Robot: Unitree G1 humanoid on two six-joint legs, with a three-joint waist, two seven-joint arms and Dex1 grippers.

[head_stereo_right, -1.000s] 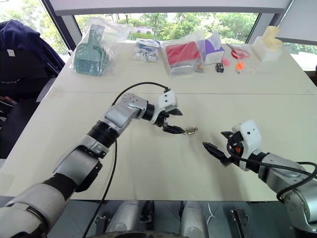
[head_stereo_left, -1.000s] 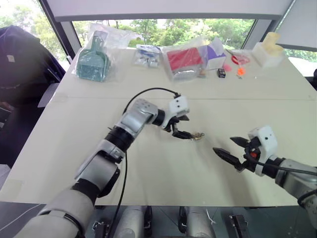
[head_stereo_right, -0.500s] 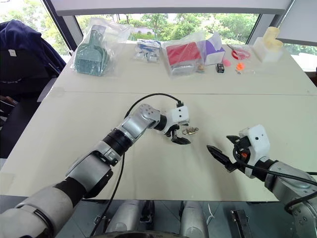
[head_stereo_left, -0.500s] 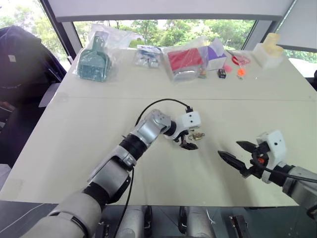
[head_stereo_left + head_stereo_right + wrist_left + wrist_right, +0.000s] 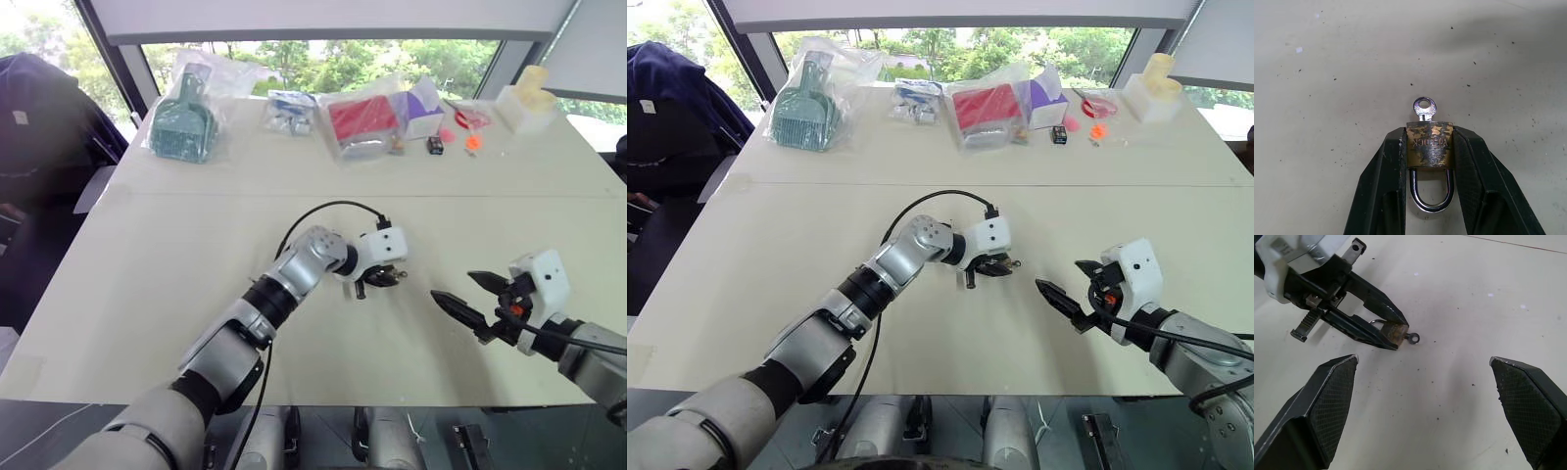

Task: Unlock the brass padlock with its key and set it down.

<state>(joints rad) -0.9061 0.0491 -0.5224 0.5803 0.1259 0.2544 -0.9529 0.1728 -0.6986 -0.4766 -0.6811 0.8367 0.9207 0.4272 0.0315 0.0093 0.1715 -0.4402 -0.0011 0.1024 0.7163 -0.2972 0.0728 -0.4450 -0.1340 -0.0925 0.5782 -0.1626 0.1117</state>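
Padlock pinched between left fingers, key sticking out, centre frame. Right fingers spread wide. Come slow, pinch key head, turn gently.

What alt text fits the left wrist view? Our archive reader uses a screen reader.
The left gripper is shut on the brass padlock, pinching its body, with the key sticking out of it over the pale table.

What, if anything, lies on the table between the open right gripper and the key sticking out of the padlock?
Nothing visible does. Bare table separates the right gripper from the key, which projects from the brass padlock clamped in the left gripper.
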